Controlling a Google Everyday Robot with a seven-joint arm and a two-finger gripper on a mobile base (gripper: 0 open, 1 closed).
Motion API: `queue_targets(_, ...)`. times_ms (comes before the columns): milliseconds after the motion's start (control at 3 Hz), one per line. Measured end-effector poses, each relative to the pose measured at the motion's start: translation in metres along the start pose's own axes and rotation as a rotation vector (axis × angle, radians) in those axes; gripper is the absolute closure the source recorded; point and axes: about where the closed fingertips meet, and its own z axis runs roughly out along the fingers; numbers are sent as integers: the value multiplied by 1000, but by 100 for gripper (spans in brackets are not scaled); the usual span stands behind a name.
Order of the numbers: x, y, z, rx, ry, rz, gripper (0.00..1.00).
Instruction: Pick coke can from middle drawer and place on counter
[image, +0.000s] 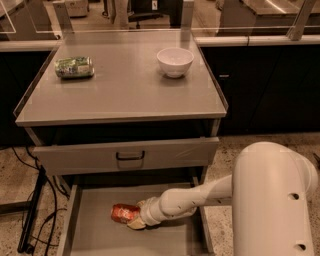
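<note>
Red coke can (124, 213) beside claw (136, 223), middle drawer (95, 227)

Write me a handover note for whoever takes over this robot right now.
The gripper: down in the middle drawer, at the right end of the coke can; grasp not confirmed.
Coke can: lying on its side on the drawer floor.
The counter: holds a green can and a white bowl.
Done: drawer open, arm inside it.
Left: lift, place on counter.
</note>
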Motion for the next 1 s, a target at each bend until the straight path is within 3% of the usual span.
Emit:
queue_targets(333, 0, 0, 0, 0, 0, 0, 100)
queue_targets(1000, -24, -3, -13, -42, 16, -17, 100)
